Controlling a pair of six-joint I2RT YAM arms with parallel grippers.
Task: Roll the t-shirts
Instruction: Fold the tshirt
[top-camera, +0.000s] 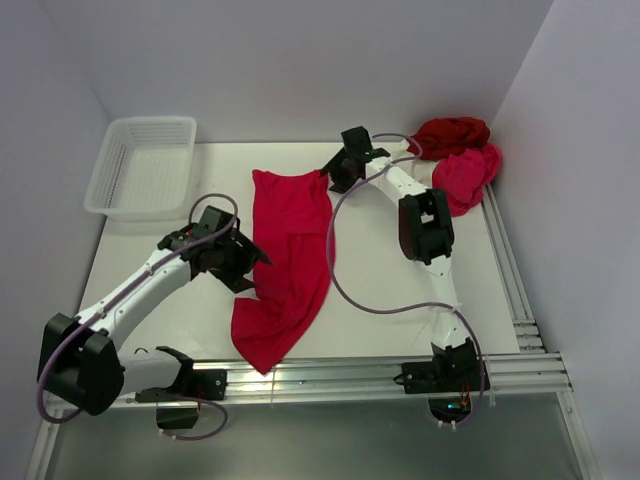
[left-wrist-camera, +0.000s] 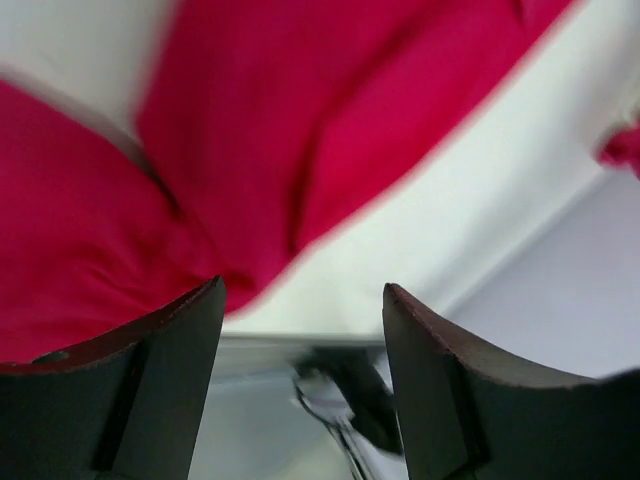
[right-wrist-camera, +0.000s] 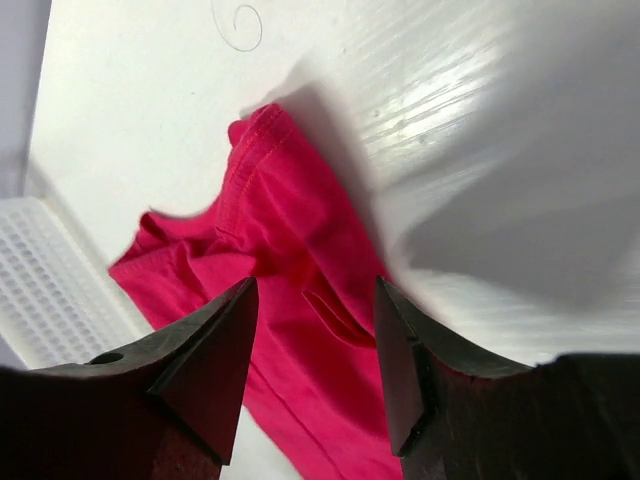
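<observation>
No lettering, label, brand, number or sign can be read in any view

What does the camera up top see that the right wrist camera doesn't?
Only the top camera shows both arms whole, the left tool, and the dark red crumpled cloth t-shirt and pink crumpled cloth t-shirt heaped in the far right corner. Only the right wrist camera shows the stitched hem close up. Both show the bright crimson cloth t-shirt lying on the white table, the white plastic mesh basket and the open right tool.
</observation>
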